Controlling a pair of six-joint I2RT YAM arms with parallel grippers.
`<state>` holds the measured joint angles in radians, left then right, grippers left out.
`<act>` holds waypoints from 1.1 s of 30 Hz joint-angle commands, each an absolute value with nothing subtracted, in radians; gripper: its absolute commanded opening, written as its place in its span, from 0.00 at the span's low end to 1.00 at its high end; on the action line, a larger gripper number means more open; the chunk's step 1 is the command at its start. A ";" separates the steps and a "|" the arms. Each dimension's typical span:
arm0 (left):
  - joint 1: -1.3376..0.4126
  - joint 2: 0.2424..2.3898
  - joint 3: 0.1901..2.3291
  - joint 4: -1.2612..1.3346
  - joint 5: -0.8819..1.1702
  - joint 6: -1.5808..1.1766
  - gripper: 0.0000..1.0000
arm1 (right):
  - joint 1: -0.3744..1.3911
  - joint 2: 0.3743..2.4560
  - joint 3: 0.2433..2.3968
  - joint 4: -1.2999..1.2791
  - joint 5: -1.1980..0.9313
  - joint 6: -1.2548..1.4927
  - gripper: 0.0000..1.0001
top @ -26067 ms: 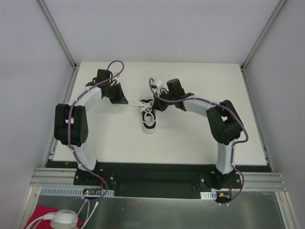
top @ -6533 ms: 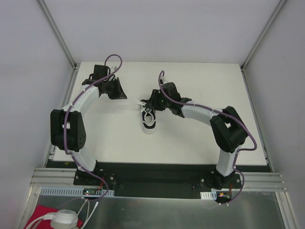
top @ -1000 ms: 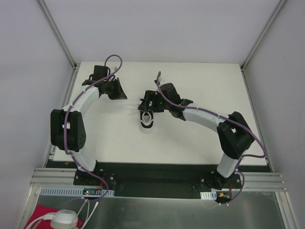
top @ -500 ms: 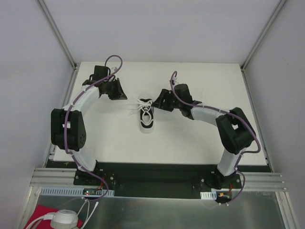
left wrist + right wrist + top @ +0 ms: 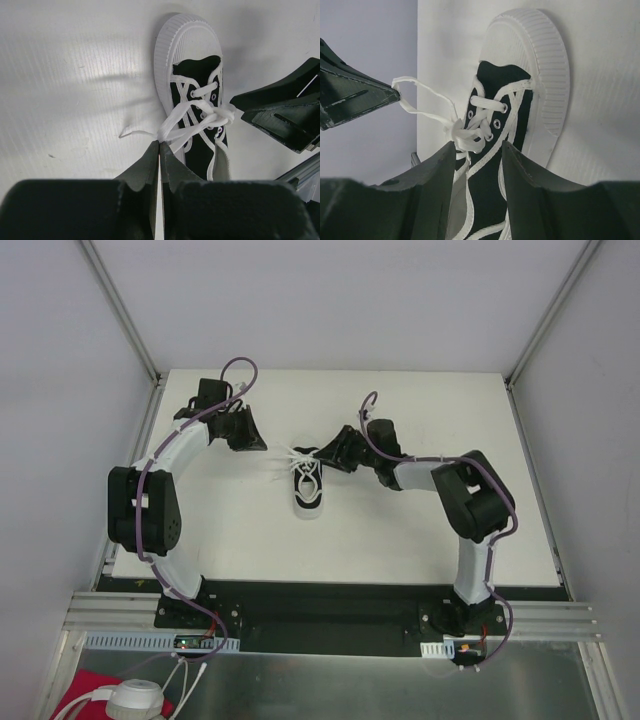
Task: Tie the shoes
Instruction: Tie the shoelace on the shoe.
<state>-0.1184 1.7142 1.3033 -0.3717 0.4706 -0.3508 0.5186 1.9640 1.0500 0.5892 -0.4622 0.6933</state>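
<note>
The small black sneaker [image 5: 308,486] with a white sole lies mid-table, toe away from me. Its white laces [image 5: 298,458] bunch in a knot over the tongue. My left gripper [image 5: 260,446] sits left of the shoe's top. In the left wrist view it [image 5: 160,143] is shut on a lace strand [image 5: 172,125] running to the knot on the sneaker [image 5: 197,95]. My right gripper [image 5: 334,455] is at the shoe's right. In the right wrist view it [image 5: 479,150] is open, its fingers over the sneaker's lacing, the knot [image 5: 467,132] by its left finger.
The white table [image 5: 420,530] has grey enclosure walls on three sides. The right gripper's body [image 5: 285,120] shows in the left wrist view. The left gripper's tip [image 5: 355,102] shows in the right wrist view, holding a lace loop [image 5: 415,95].
My right gripper has drawn back to the right from over the shoe's top, uncovering the lace knot. The right elbow swung inward. The left arm has stayed still.
</note>
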 commanded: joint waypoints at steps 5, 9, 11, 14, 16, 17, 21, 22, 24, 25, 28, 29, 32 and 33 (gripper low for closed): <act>-0.123 1.718 1.307 -0.371 0.479 -0.342 0.00 | 0.520 1.997 1.100 0.718 -0.518 0.762 0.44; -0.121 1.717 1.310 -0.374 0.476 -0.341 0.00 | 0.519 2.014 1.104 0.730 -0.529 0.778 0.40; -0.123 1.717 1.310 -0.376 0.476 -0.339 0.00 | 0.520 2.017 1.098 0.742 -0.529 0.785 0.38; -0.123 1.717 1.308 -0.376 0.474 -0.339 0.00 | 0.520 2.022 1.092 0.750 -0.532 0.793 0.37; -0.123 1.717 1.308 -0.376 0.476 -0.339 0.00 | 0.520 2.020 1.088 0.755 -0.532 0.795 0.37; -0.123 1.717 1.308 -0.376 0.476 -0.339 0.00 | 0.523 2.023 1.088 0.756 -0.531 0.796 0.37; -0.123 1.720 1.312 -0.376 0.480 -0.339 0.00 | 0.523 2.028 1.100 0.761 -0.535 0.802 0.37; -0.123 1.718 1.312 -0.376 0.480 -0.339 0.00 | 0.523 2.029 1.101 0.761 -0.537 0.804 0.36; -0.123 1.717 1.312 -0.377 0.476 -0.337 0.00 | 0.525 2.033 1.101 0.761 -0.538 0.804 0.34; -0.123 1.715 1.310 -0.376 0.474 -0.337 0.00 | 0.528 2.034 1.101 0.761 -0.540 0.805 0.33; -0.123 1.713 1.309 -0.377 0.471 -0.337 0.00 | 0.529 2.037 1.095 0.767 -0.540 0.808 0.33; -0.123 1.713 1.308 -0.377 0.471 -0.337 0.00 | 0.531 2.036 1.092 0.770 -0.538 0.810 0.34; -0.123 1.715 1.310 -0.377 0.471 -0.337 0.00 | 0.529 2.031 1.081 0.773 -0.537 0.810 0.36; -0.123 1.715 1.309 -0.377 0.472 -0.339 0.00 | 0.529 2.031 1.080 0.773 -0.535 0.810 0.37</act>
